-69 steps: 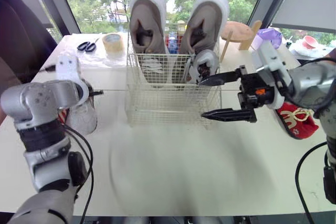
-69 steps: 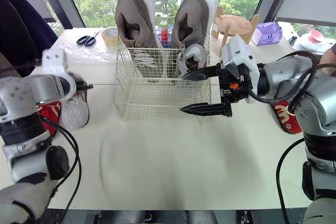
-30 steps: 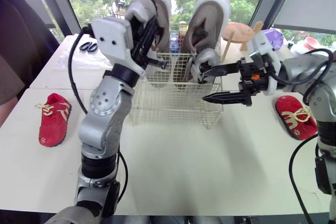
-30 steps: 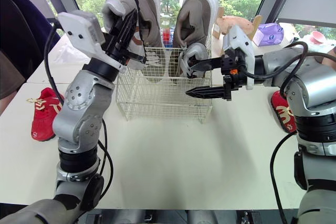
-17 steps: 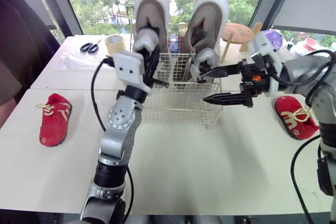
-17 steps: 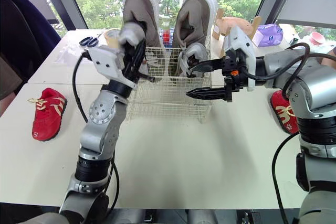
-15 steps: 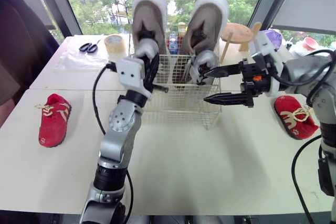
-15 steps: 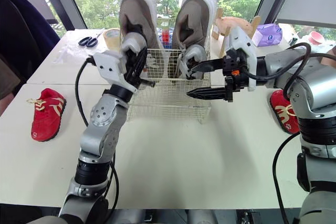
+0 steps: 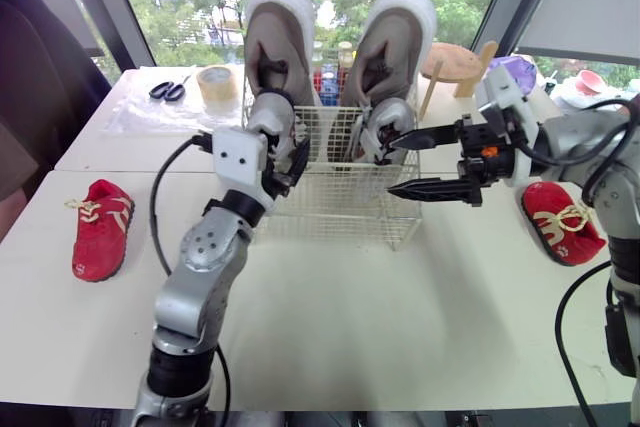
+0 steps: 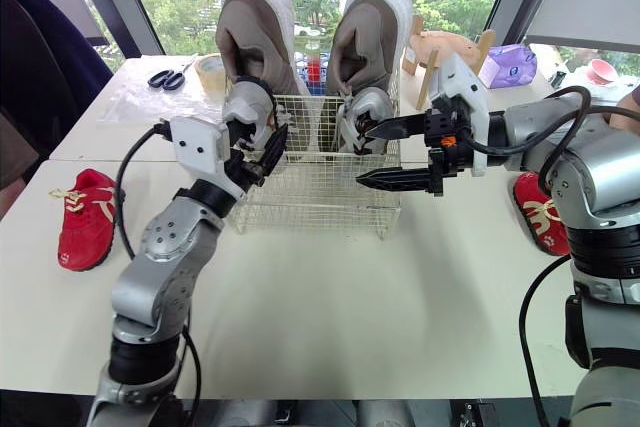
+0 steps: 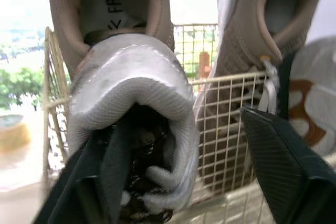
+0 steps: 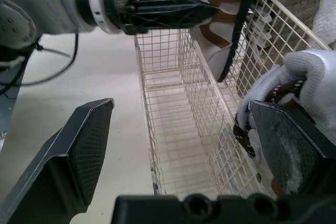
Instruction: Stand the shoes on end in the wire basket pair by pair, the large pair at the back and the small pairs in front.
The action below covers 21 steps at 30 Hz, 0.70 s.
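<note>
Left arm reaches up from below, left gripper (image 9: 286,153) at the wire basket's (image 9: 335,219) front-left corner. Its jaws are spread, one finger inside the mouth of a small grey shoe (image 9: 268,115) held heel-up over the rim, the other clear of it. Right arm extends sideways; right gripper (image 9: 420,163) is wide open and empty beside the second grey shoe (image 9: 386,131). The large taupe pair (image 9: 282,42) stands on end at the back.

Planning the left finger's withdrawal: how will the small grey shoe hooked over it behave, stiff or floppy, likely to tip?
Probably soft and light: the small grey shoe bulges round a finger of the left gripper, so it may drag along. The other small grey shoe rests against the white wire basket; this one likely will too.
</note>
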Available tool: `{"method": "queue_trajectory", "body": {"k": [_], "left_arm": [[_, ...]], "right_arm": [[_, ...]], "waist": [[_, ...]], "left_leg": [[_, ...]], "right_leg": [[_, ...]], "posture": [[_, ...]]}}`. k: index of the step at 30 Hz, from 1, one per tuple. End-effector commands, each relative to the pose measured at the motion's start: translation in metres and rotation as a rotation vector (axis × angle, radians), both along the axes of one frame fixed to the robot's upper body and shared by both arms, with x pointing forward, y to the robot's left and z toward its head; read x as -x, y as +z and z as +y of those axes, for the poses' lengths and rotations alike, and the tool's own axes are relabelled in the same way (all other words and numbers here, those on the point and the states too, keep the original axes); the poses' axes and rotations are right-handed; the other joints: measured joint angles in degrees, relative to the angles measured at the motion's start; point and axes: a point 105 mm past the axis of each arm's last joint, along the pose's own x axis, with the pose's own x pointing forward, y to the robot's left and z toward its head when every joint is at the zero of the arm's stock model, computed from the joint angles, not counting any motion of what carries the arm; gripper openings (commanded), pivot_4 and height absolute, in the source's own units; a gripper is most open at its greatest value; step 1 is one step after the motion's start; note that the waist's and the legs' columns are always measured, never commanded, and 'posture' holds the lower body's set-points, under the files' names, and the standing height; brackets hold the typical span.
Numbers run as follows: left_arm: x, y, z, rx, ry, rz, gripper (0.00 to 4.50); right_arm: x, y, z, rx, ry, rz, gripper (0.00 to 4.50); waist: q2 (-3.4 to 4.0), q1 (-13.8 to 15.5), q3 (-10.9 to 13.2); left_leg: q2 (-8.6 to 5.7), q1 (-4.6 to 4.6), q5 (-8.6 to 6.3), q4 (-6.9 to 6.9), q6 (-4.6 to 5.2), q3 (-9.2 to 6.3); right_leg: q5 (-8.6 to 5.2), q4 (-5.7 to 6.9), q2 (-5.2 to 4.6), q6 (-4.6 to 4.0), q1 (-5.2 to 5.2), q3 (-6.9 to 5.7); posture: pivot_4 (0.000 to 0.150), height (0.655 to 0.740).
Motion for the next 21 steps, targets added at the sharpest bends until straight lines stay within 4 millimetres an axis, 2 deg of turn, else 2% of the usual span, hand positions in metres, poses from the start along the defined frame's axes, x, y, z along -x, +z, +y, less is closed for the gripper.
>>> {"method": "queue_trajectory", "body": {"k": [1,6,9,11,15,18,20,21], "left_arm": [[0.020,0.014,0.002,-0.087,-0.032,-0.051,3.06],[0.037,0.019,0.025,-0.226,-0.111,0.027,3.06],[0.040,0.026,0.038,-0.166,-0.196,0.108,3.06],[0.039,0.034,0.053,-0.154,-0.181,0.112,3.06],[0.024,0.061,0.087,-0.152,-0.022,0.028,3.06],[0.013,0.076,0.112,-0.123,0.020,0.022,3.06],[0.023,0.067,0.099,-0.052,-0.192,0.118,3.06],[0.030,0.057,0.089,-0.007,-0.303,0.182,3.32]], "right_arm": [[0.001,0.005,-0.004,-0.012,-0.001,-0.026,4.50],[0.000,0.003,-0.010,-0.025,-0.018,-0.004,4.50],[-0.003,0.002,-0.011,-0.045,-0.027,0.008,4.50],[-0.004,0.001,-0.013,-0.060,-0.042,0.014,4.50],[-0.007,0.003,-0.020,-0.107,-0.102,0.004,4.50],[-0.015,0.010,-0.029,-0.173,-0.184,-0.016,4.50],[-0.011,0.013,-0.036,-0.196,-0.213,-0.012,4.50],[-0.007,0.018,-0.044,-0.225,-0.237,-0.011,4.50]], "waist": [[0.00,0.0,0.0],[0.01,0.0,0.0],[0.00,0.0,0.0],[-0.01,0.0,0.0],[-0.01,0.0,0.0],[-0.01,-0.1,0.0],[-0.01,-0.1,0.0],[-0.01,0.0,0.0]], "left_leg": [[0.00,-0.01,0.00,0.00,0.00,0.00],[0.03,0.01,0.00,0.00,0.00,-0.02],[0.02,0.01,0.00,0.00,0.00,-0.01],[0.01,-0.02,0.00,0.03,0.00,-0.05],[0.00,0.00,0.00,0.02,-0.01,-0.04],[0.01,0.00,0.01,0.02,-0.01,-0.02],[0.01,0.00,0.01,0.00,-0.01,-0.02],[0.01,0.00,0.00,-0.01,-0.01,-0.02]], "right_leg": [[0.00,0.00,-0.01,0.00,0.00,0.00],[-0.01,0.02,-0.02,-0.01,0.00,0.00],[-0.01,0.01,-0.01,-0.01,0.00,-0.01],[-0.01,0.01,0.00,-0.01,0.01,-0.07],[-0.01,0.02,0.05,-0.01,0.01,-0.08],[-0.01,0.02,0.08,-0.01,0.01,-0.12],[-0.01,0.01,0.08,-0.01,0.00,-0.12],[-0.01,0.00,0.08,0.00,0.00,-0.12]], "posture": [[0.150,0.7400],[0.150,0.7400],[0.150,0.7400],[0.150,0.7400],[0.150,0.7400],[0.150,0.7400],[0.150,0.7400],[0.150,0.7400]]}}
